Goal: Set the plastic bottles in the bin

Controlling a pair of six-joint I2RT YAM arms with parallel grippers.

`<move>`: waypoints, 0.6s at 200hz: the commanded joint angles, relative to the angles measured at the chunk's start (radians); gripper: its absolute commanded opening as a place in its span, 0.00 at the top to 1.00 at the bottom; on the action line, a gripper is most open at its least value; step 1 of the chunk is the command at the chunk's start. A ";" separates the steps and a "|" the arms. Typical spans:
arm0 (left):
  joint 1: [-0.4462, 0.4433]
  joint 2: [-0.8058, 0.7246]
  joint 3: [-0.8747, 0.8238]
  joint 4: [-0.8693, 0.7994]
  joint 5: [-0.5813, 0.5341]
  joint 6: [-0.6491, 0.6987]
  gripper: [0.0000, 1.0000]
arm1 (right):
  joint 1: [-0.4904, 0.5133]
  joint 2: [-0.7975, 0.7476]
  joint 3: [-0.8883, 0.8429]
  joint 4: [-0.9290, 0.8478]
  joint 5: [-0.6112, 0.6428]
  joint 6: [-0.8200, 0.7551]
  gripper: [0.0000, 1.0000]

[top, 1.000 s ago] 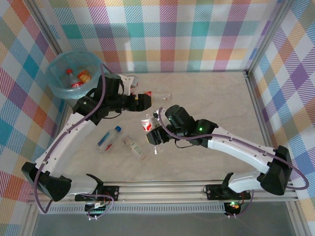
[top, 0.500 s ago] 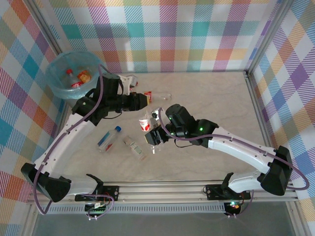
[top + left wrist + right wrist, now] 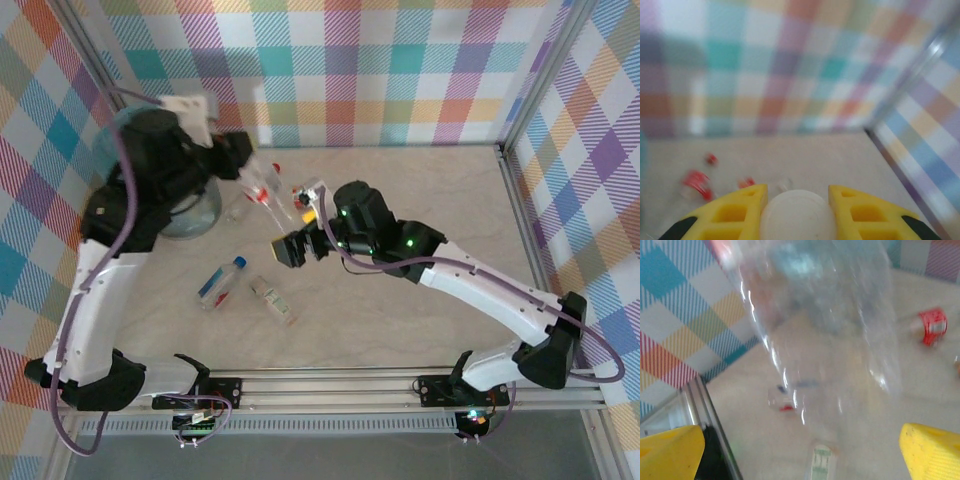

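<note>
Left tool [image 3: 797, 192] is pinching a clear bottle [image 3: 797, 220], raised just right of the bin [image 3: 188, 215]. Right tool [image 3: 800, 440] is spread wide. Bottle looks light, thin-walled & slippery, so probably safer to grip near the cap. Bin contents are hidden by the arm. Blue-capped bottle [image 3: 222, 281] & labelled bottle [image 3: 273, 300] lie on the counter [image 3: 430, 200], near-left.

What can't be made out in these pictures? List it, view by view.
- Top view: the left arm covers most of the bin, hiding its contents.
- Left wrist view: blurred; the white round thing in the shut left gripper is cut off by the bottom edge.
- Right wrist view: the clear bottle is smeared, label unreadable; whether it touches the open right gripper is unclear.
</note>
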State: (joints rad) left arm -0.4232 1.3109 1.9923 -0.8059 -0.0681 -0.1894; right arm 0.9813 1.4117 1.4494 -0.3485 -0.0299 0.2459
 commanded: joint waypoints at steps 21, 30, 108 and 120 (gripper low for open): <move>0.219 0.152 0.299 -0.064 -0.193 0.150 1.00 | 0.002 0.099 0.129 0.063 -0.007 0.015 0.00; 0.280 0.191 0.352 -0.063 -0.190 0.149 1.00 | 0.003 0.120 0.146 0.068 -0.031 0.029 0.00; 0.646 0.391 0.359 0.105 -0.021 0.047 1.00 | 0.008 0.172 0.153 0.065 -0.151 0.130 0.00; 0.653 0.401 0.313 0.131 -0.015 0.058 1.00 | 0.010 0.166 0.137 0.064 -0.147 0.131 0.00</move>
State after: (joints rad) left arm 0.2108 1.7180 2.3585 -0.7834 -0.1196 -0.1375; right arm 0.9829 1.5959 1.5955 -0.3058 -0.1497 0.3515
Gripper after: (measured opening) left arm 0.282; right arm 0.995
